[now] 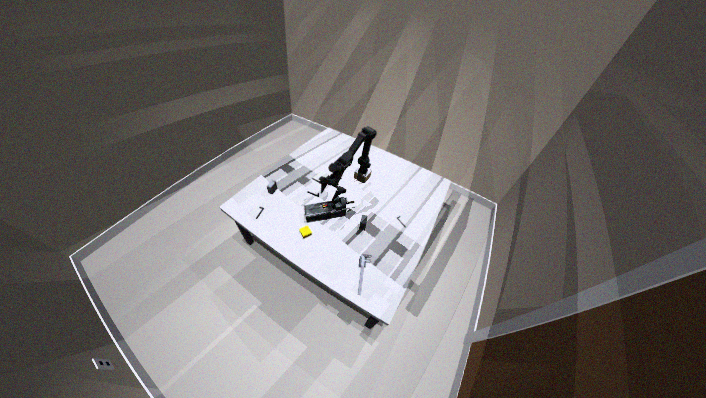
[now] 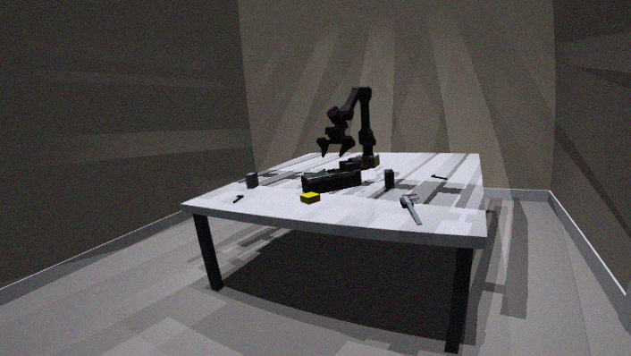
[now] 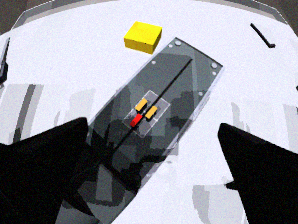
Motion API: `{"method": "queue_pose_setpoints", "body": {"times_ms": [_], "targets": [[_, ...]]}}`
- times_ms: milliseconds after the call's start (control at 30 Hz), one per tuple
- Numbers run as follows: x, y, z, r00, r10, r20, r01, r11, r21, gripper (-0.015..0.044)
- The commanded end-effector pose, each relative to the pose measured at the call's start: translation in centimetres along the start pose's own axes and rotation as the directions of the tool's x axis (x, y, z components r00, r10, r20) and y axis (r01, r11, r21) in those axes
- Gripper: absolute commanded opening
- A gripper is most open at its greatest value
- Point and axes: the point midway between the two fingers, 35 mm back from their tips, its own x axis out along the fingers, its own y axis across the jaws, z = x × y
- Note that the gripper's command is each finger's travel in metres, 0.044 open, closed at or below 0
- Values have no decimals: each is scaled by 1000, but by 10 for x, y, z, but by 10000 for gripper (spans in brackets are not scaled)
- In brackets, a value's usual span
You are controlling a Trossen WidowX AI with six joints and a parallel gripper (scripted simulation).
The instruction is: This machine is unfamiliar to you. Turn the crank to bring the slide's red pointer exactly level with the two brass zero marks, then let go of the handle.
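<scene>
Presently, gripper point(image 1: 328, 195) point(image 2: 332, 156) point(image 3: 154, 127) is spread wide, nothing between its fingers, above machine point(image 1: 325, 216) point(image 2: 332, 182) point(image 3: 175, 100). In wrist view, red pointer point(image 3: 136, 120) sits just off the brass zero marks point(image 3: 141, 104) point(image 3: 151, 112), toward 7 o'clock; not level. Top view: thin dark parts, presumably the crank, project at the machine's 3 o'clock end; handle angle unreadable.

Risks (judged):
- Fingers descending here could strike the housing; cause: gripper is over the body, not clearly at the handle.
- Wrong first turn would carry the pointer farther off; cause: unfamiliar crank sense.
- Overshoot; cause: small remaining offset.
- Disturbed setting on release; cause: fingers dragging the handle.

Count: machine 1; pointer 1; brass marks 2; yellow block point(image 1: 305, 231) point(image 2: 310, 198) point(image 3: 143, 37) 1, at the machine's 7 o'clock in top view; dark upright blocks 2, at 10 and 4 o'clock; caliper 1, at 5 o'clock. Bent keys: at least 3; another thin shape by the gripper is uncertain.
</scene>
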Motion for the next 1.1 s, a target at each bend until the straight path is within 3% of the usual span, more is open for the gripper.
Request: {"method": "queue_pose_setpoints", "body": {"times_ms": [0, 333, 633, 1067], "targets": [[-3, 1, 4, 1000, 3, 2, -3, 1000, -4, 440], [-40, 4, 38, 1000, -1, -2, 1, 1000, 3, 440], [-44, 46, 13, 992, -74, -102, 88, 986, 144, 440], [-71, 89, -23, 942, -287, -171, 328, 892, 312, 440]]}}
